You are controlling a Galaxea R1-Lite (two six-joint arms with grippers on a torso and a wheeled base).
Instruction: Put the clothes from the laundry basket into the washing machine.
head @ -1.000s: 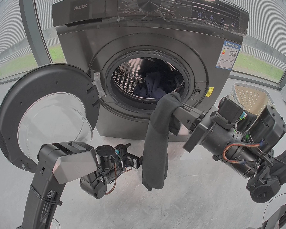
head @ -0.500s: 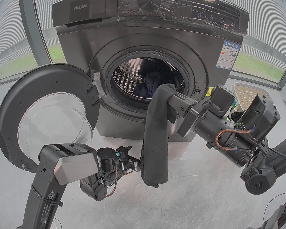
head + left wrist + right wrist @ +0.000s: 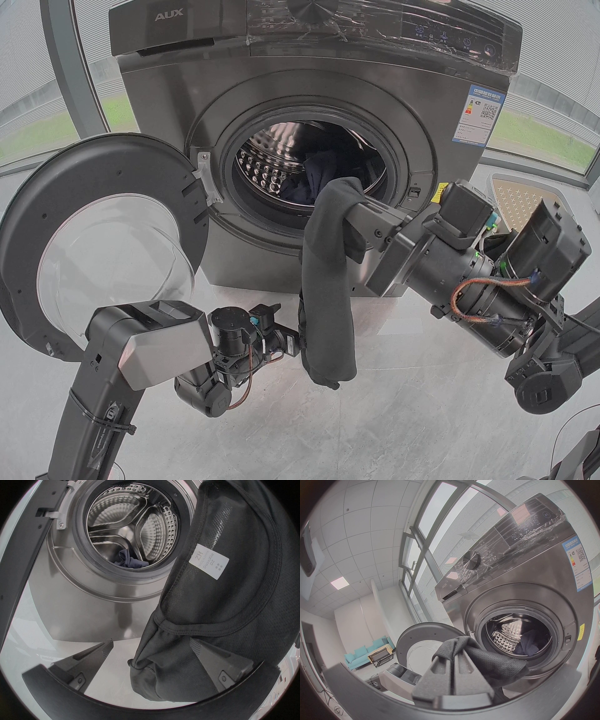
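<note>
A dark grey garment (image 3: 325,281) hangs long from my right gripper (image 3: 350,209), which is shut on its top end just below the washing machine's (image 3: 300,69) round opening (image 3: 306,162). The shut fingers (image 3: 439,673) show under the cloth (image 3: 490,664). A dark blue piece of clothing (image 3: 315,178) lies inside the drum (image 3: 131,523). My left gripper (image 3: 294,340) sits low by the floor at the garment's hanging end. It is open, with the garment's bottom (image 3: 175,667) between its fingers (image 3: 93,655).
The machine's door (image 3: 106,231) is swung wide open to the left, above my left arm. A beige laundry basket (image 3: 528,203) stands at the right behind my right arm. Pale tiled floor (image 3: 375,425) lies in front of the machine.
My right gripper has carried the garment leftward and nearer the drum opening. My left gripper has shifted slightly right, closer to the garment's hanging end.
</note>
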